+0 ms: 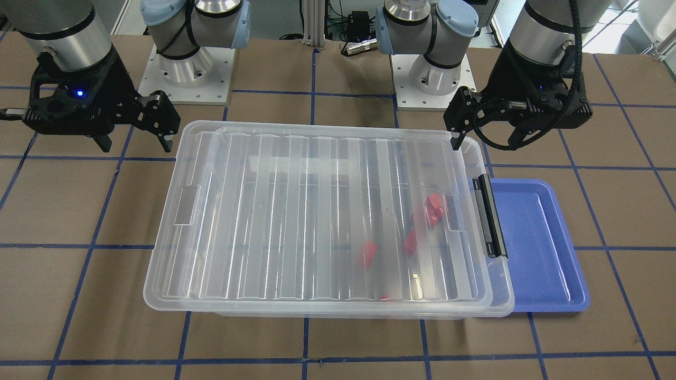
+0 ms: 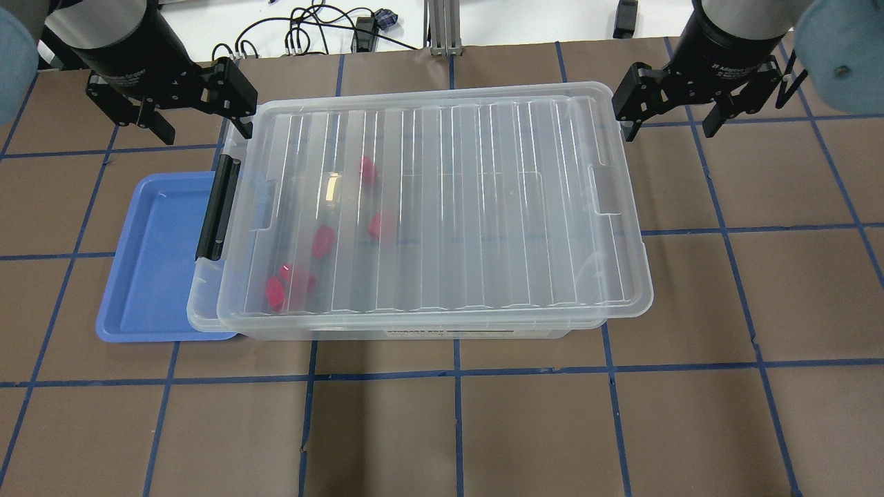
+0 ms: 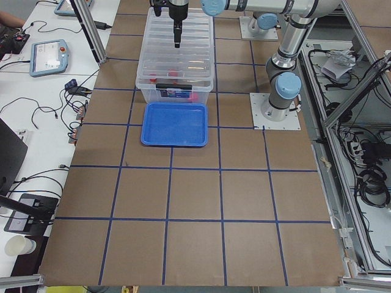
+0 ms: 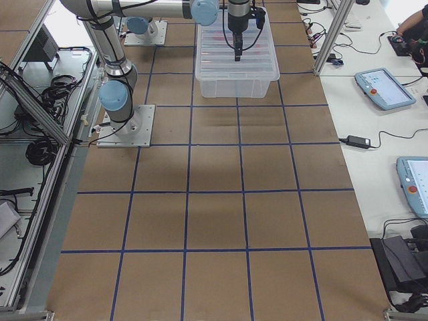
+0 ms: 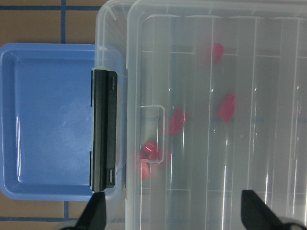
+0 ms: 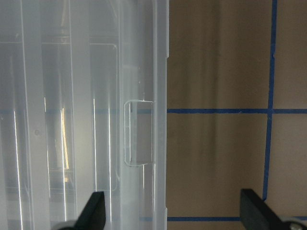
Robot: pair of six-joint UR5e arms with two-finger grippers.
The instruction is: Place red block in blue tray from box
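Note:
The box (image 2: pixel 483 207) is a clear bin under a ribbed lid that sits slightly askew, with a black latch (image 2: pixel 217 207) on its left end. Several red blocks (image 2: pixel 323 240) lie inside near that end, seen through the lid, also in the front view (image 1: pixel 434 206) and the left wrist view (image 5: pixel 225 106). The blue tray (image 2: pixel 152 262) lies empty against the latch end, partly under the bin's rim. My left gripper (image 2: pixel 200 128) hovers open over the far latch corner. My right gripper (image 2: pixel 668 124) hovers open at the far right corner.
Brown table with a blue tape grid (image 2: pixel 456 373). The arm bases (image 1: pixel 185 68) stand behind the box. Cables (image 2: pixel 311 34) lie past the far edge. Side desks hold tablets (image 3: pixel 49 56).

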